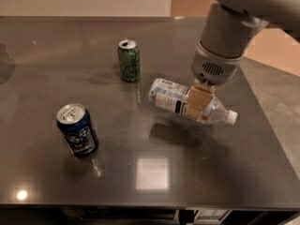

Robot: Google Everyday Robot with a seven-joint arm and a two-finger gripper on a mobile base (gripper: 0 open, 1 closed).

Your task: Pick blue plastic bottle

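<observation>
A dark blue soda can (77,129) is standing at lower left on the dark surface (42,60). A green soda can (129,60) is standing upright at upper centre. Right of centre, the blue plastic bottle (168,95) is lying sideways, seemingly raised above its shadow, cap pointing right. The gripper (197,108) is reaching down from upper right, its tan fingers (200,96) clamping the bottle's middle.

- The single camera is looking down at the table (225,172) from above its near edge, facing the far edge.
- It is sitting close, cropping the left edge.
- The gripper (198,106) is clamping the blue plastic bottle (168,95) near the right edge.
</observation>
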